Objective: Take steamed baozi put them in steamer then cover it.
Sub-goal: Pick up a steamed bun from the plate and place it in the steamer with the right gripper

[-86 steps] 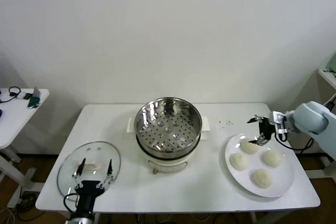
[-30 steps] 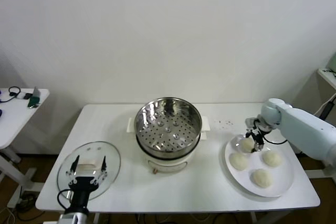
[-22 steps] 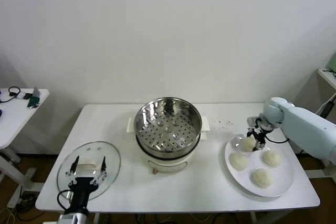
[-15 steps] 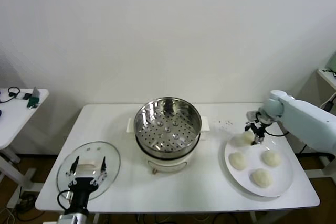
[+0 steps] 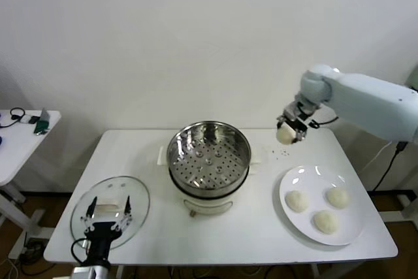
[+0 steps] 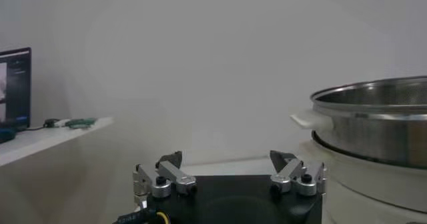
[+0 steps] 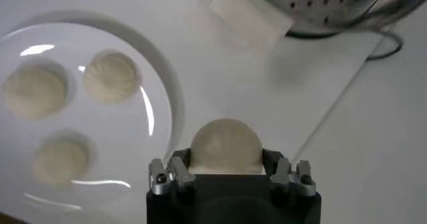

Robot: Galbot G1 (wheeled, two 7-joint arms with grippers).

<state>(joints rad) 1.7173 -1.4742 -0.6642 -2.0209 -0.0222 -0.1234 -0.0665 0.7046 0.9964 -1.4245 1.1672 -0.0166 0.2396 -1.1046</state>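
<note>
The right arm (image 5: 366, 99) is smooth pale blue-white; both hands have black bodies, silver screw-fastened finger mounts and black cabling.

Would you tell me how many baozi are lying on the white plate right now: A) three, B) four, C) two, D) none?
A: three baozi lie on the plate, while the right gripper holds a fourth bun in the air between the plate and the steamer.

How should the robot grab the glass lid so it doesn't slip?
Probably by the cream bar handle on top of the glass lid, coming straight down. The lid lies flat on the table, and the left pincer hangs open above it.
</note>
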